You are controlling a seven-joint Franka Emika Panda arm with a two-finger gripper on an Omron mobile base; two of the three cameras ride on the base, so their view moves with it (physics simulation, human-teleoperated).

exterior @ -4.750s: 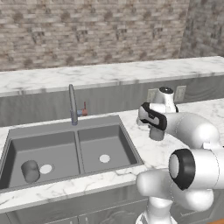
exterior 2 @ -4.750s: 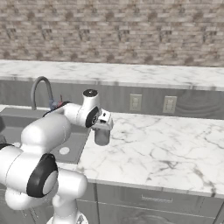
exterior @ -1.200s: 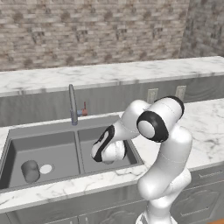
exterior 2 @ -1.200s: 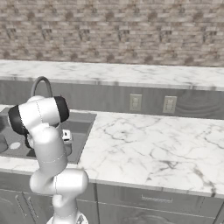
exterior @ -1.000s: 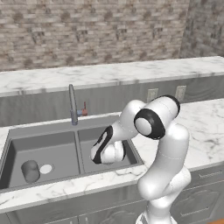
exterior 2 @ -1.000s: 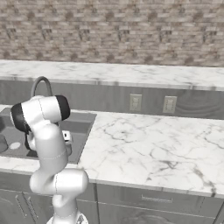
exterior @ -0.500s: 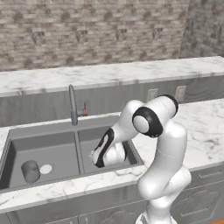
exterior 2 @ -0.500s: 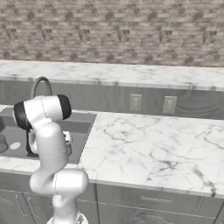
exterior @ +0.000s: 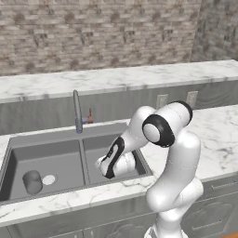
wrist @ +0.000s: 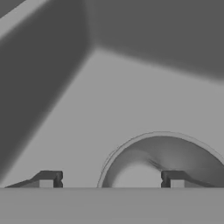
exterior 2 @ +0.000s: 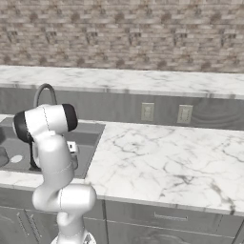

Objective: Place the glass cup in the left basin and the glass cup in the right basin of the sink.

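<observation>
Now your fingertips stand wide apart, gripping nothing, with the gripper low inside the right basin of the sink. Just beyond it a glass cup shows its round rim, one tip over the rim and the other outside it; whether that tip touches the glass is hard to tell. The cup's axis looks upright, pointing back at the hand. Across the divider from it, the other glass cup sits in the left basin beside the drain.

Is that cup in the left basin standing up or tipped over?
Tipped over: the glass cup rests on its side beside the drain.
</observation>
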